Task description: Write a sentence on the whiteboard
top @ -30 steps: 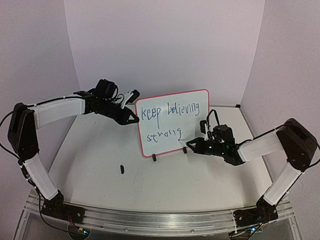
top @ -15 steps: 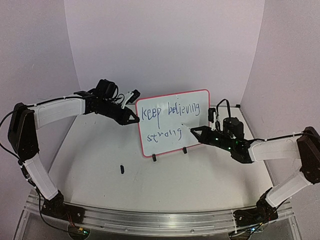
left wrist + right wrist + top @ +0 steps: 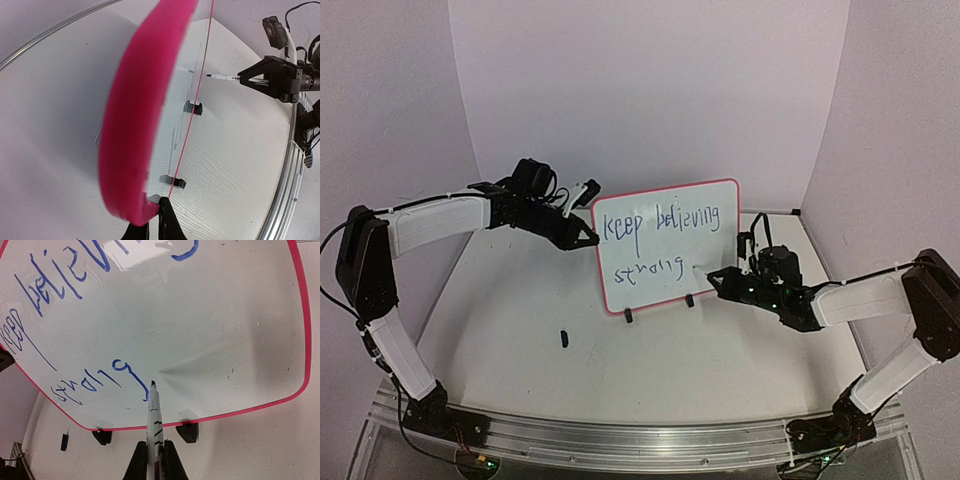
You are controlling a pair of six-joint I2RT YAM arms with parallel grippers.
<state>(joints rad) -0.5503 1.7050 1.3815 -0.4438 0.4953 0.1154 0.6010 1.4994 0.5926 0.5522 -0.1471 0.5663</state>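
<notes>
If the right gripper (image 3: 154,452), squeezing the thin white marker pen (image 3: 153,407), pushes too hard, the small red-edged whiteboard (image 3: 712,252) may slip from the left gripper (image 3: 152,215) pinching its edge.

White marker (image 3: 154,412) is clamped in the right gripper (image 3: 155,449), tip held right at the whiteboard (image 3: 235,330), just past the last blue letter of the sentence (image 3: 95,381).

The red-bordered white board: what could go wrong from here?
The white board with red border stands only on two black clip feet, and the left tool pinches one side edge; pressure from the white marker in the right tool may tilt it. The tip sits beside the blue "g" and may smear it.
</notes>
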